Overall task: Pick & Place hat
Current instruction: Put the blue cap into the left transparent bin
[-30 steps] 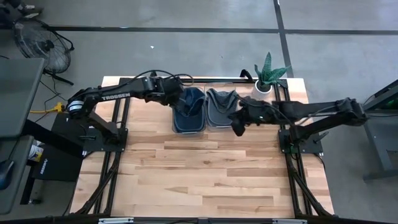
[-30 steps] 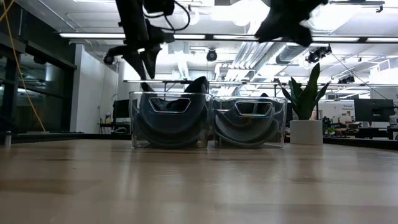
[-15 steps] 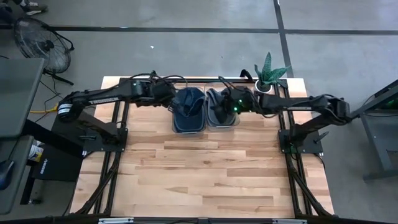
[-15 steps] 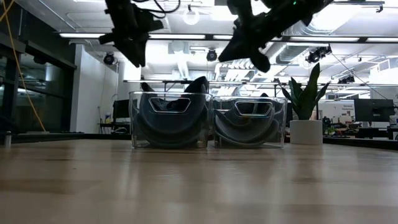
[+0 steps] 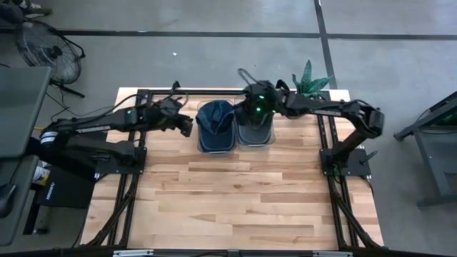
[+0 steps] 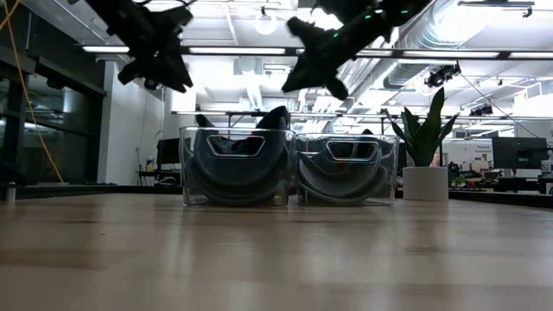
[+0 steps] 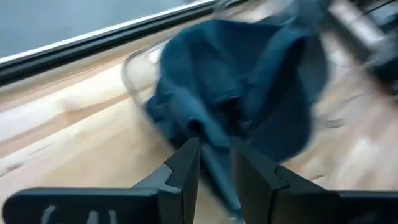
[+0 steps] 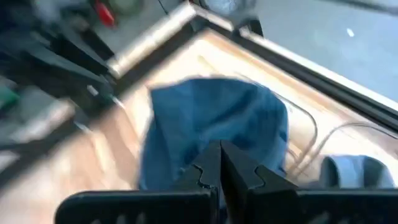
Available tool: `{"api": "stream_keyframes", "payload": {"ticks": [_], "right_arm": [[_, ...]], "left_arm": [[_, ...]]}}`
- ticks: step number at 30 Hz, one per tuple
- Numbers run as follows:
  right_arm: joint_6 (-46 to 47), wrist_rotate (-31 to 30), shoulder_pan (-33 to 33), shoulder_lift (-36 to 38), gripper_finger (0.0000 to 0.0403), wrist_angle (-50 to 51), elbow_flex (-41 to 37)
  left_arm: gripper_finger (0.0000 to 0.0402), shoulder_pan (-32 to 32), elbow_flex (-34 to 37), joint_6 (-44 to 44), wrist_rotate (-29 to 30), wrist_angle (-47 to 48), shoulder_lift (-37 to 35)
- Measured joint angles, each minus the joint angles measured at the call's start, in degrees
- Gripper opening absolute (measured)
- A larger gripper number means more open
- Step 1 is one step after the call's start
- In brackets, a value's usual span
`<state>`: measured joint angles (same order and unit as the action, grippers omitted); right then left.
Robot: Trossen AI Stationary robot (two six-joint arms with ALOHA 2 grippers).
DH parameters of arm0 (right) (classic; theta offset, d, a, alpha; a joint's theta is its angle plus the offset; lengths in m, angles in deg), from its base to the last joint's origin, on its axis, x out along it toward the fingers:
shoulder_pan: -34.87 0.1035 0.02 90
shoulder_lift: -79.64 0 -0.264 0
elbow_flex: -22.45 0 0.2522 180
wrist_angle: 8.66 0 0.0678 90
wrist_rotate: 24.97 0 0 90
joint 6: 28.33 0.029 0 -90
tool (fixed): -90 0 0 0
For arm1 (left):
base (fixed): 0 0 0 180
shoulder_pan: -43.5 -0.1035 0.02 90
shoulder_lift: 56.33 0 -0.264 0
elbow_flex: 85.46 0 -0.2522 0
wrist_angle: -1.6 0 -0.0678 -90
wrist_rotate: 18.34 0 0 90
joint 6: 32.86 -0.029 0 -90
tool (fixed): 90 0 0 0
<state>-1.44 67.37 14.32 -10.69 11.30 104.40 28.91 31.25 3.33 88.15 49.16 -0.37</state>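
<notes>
The blue hat (image 5: 216, 118) sits in the left clear bin (image 5: 216, 143) at upper centre of the surface (image 5: 235, 193); a grey hat (image 5: 253, 128) fills the bin beside it. The left tool (image 5: 187, 126) hovers just left of the bins, fingers slightly apart (holding nothing). The right tool (image 5: 250, 107), fingers together, hangs above the bins.

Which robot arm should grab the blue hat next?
Probably the right. The left hand is moving away from the blue hat, fingers slightly apart. The right hand is shut, over the grey hat's bin.
</notes>
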Motion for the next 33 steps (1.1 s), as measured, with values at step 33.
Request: {"api": "stream_keyframes", "payload": {"ticks": [33], "right_arm": [[-6.41,5.24,0.03,-28.64,0.0,26.75,25.8]], "left_arm": [[0.009,0.0,16.78,-1.23,-10.99,-12.75,-25.79]]}}
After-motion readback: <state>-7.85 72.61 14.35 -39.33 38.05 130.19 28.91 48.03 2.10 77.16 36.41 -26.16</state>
